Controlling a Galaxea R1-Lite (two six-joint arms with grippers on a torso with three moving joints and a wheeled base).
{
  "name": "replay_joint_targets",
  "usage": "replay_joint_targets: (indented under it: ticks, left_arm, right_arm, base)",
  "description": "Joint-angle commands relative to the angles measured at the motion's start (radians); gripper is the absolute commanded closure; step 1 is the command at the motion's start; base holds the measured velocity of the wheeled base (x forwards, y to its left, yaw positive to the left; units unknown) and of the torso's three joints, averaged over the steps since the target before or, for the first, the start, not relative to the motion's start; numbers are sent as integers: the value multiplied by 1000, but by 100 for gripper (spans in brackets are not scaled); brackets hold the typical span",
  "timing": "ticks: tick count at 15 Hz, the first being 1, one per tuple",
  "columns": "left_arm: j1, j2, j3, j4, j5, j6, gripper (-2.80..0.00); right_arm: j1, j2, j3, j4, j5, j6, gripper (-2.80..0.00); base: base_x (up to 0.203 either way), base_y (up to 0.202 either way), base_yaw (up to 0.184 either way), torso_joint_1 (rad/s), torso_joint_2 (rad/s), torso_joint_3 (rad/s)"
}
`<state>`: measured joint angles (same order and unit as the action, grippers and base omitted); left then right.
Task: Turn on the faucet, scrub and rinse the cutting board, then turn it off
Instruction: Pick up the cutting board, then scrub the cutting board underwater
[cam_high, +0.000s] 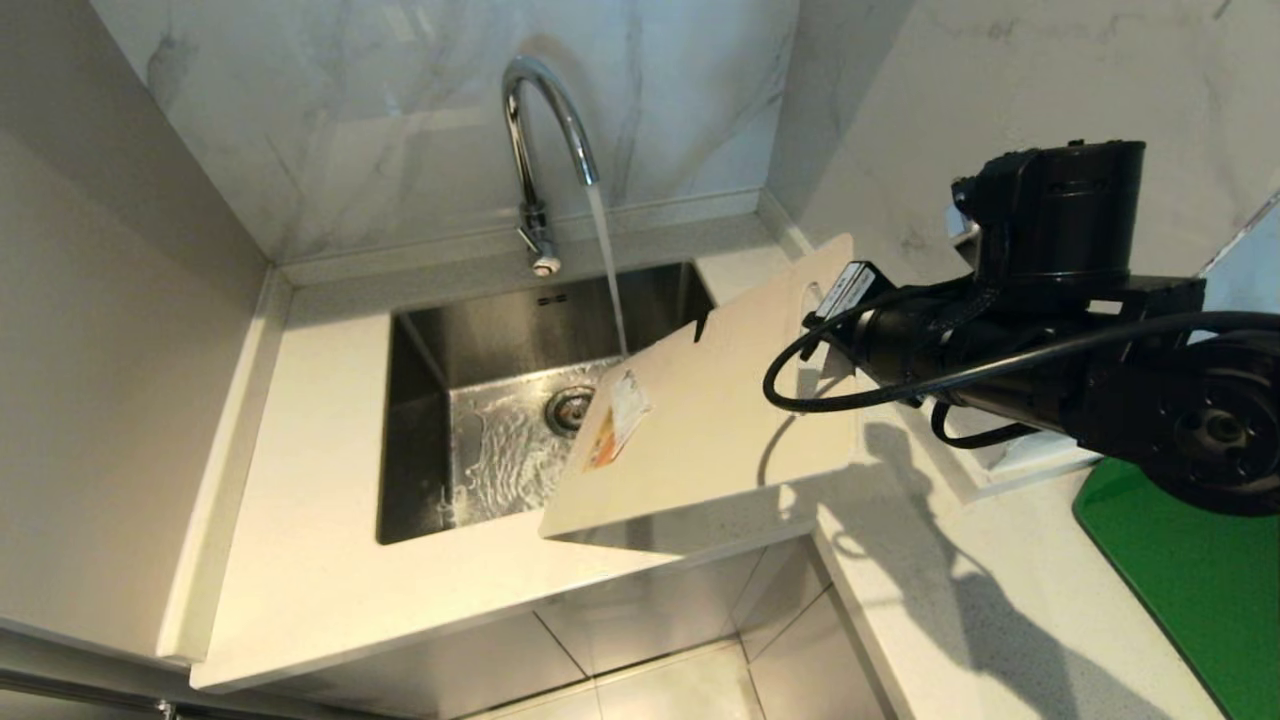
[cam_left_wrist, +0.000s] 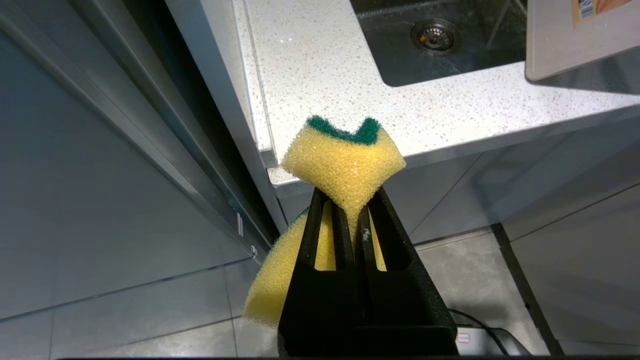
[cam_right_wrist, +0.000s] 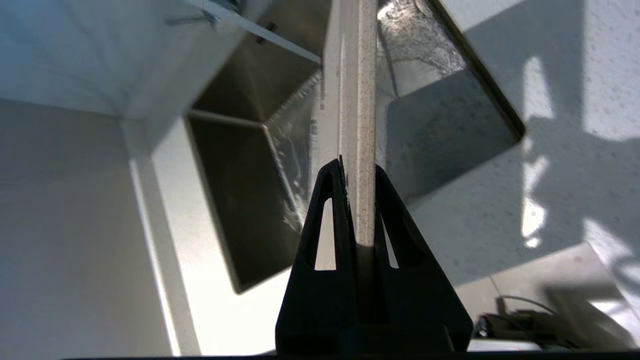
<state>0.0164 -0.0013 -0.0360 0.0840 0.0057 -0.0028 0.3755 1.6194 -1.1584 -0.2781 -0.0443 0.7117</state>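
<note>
Head view first, so you get the layout: your faucet (cam_high: 545, 150) is running, a steady stream dropping off the arched spout into the steel sink (cam_high: 430, 420), and you can see the water rippling across the basin floor around the drain (cam_high: 570, 408). The cutting board (cam_high: 715, 420) is up in the air, tilted over the right side of the sink, with its lower corner hanging over the counter just in front of the sink and its paper label (cam_high: 615, 418) on the sink-side edge. The stream comes down just at the board's far left edge, near the little dark notch; can't tell for sure if it's actually hitting the board. Your right gripper (cam_right_wrist: 361, 170) is clamped on the cutting board, and from the right wrist view you're looking straight down the board's thin edge pinched between the two black fingers (cam_right_wrist: 335, 200), sink and splashing water behind it. In the head view that arm reaches in from the right, and its black body covers the end of the board by the slot handle. Your left gripper (cam_left_wrist: 352, 210) is squeezed tight on the yellow and green sponge (cam_left_wrist: 345, 165), which is bunched up and folded between the fingers. It's parked low, in front of the white speckled counter (cam_left_wrist: 320, 75) edge, over the tiled floor (cam_left_wrist: 150, 320). Over on the right counter there's a green mat (cam_high: 1190, 570).
</note>
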Motion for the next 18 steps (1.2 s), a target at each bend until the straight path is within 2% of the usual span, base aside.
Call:
replay_joint_targets:
  ticks: [1, 6, 18]
  left_arm:
    - [0, -3, 1, 0, 2, -2, 0]
    - [0, -3, 1, 0, 1, -2, 0]
    - [0, -3, 1, -1, 2, -2, 0]
  right_arm:
    - [-1, 6, -42, -1, 0, 24, 0]
    - [-35, 57, -130, -1, 0, 132, 0]
    - [-73, 117, -238, 19, 1, 178, 0]
  base:
    - [0, 0, 0, 0, 0, 0]
    - [0, 0, 0, 0, 0, 0]
    - [0, 0, 0, 0, 0, 0]
